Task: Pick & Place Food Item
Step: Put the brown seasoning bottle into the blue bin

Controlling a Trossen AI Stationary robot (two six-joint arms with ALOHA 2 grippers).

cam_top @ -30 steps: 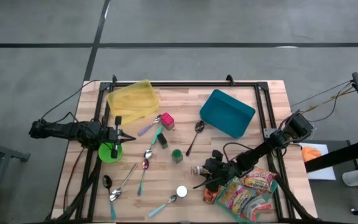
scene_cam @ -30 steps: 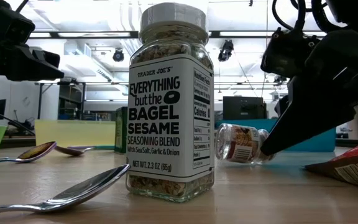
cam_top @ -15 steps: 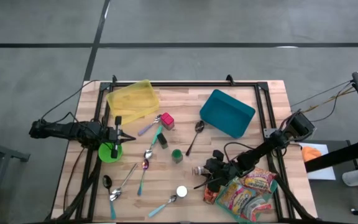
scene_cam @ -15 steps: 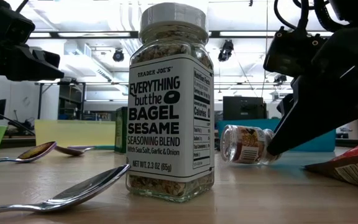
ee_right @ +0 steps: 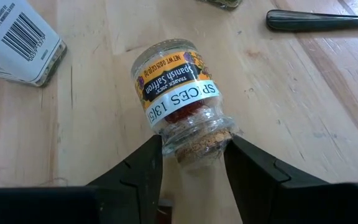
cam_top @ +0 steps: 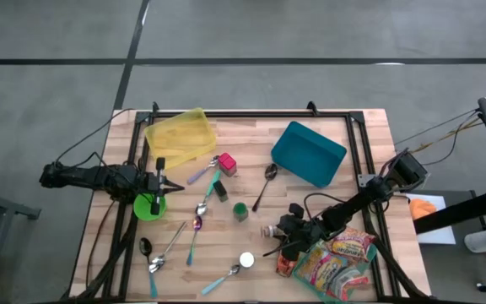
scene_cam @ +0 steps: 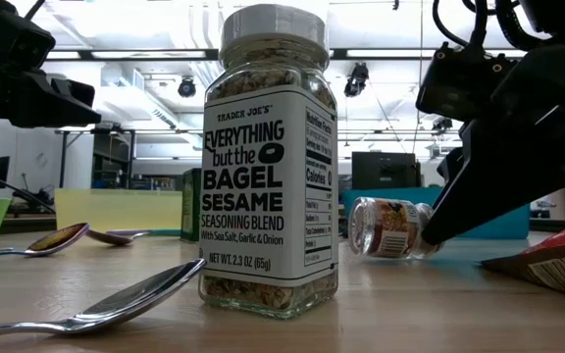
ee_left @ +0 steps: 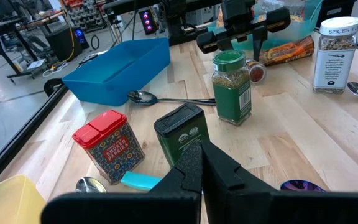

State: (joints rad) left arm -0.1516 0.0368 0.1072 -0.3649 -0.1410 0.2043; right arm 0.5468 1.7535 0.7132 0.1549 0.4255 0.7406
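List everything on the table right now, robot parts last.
saffron jar: 1, clear glass with cork stopper, lying on its side, front right
bagel seasoning jar: 1, clear with white lid, upright, front centre
green spice jar: 1, green, upright, mid-table
dark green tin: 1, beside red tin
red tin: 1, red, centre left
snack bags: colourful pile, count unclear, front right corner
spoons: several, metal, some coloured handles, scattered centre and front left
yellow bin: 1, back left
blue bin: 1, back right
green bowl: 1, left edge
left gripper: shut, empty, over left side
right gripper: closed on saffron jar's cork end
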